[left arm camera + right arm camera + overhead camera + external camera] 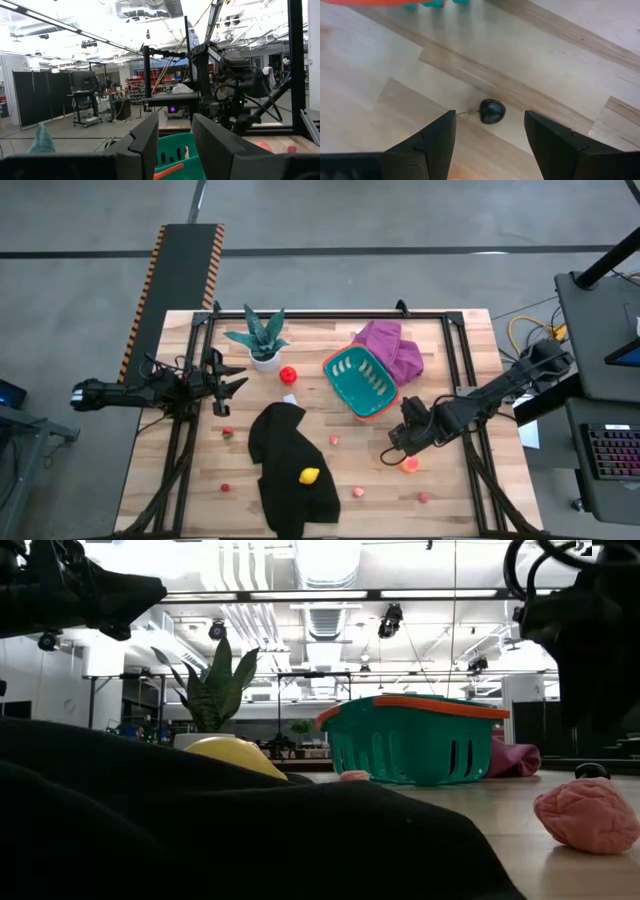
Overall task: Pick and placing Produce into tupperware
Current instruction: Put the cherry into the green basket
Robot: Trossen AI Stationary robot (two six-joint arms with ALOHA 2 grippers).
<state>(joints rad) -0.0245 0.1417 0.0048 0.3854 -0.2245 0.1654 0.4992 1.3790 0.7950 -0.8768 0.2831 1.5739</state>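
The teal tupperware (362, 383) with an orange rim stands on the table right of centre. Produce lies scattered: a red piece (288, 374) by the plant, a yellow piece (310, 475) on the black cloth, small pink pieces (334, 440) along the near half, and an orange-pink piece (410, 464). My right gripper (397, 446) hangs open, pointing steeply down, near the tupperware's near corner. In its wrist view a small dark round piece with a stem (491, 111) lies on the wood below the open fingers (490, 115), untouched. My left gripper (236, 376) waits open at the left, empty.
A potted green plant (260, 338) stands at the far side. A purple cloth (392, 346) lies behind the tupperware. A black cloth (290, 470) covers the near middle. In the low view a pink lumpy piece (585, 815) sits on bare wood at the right.
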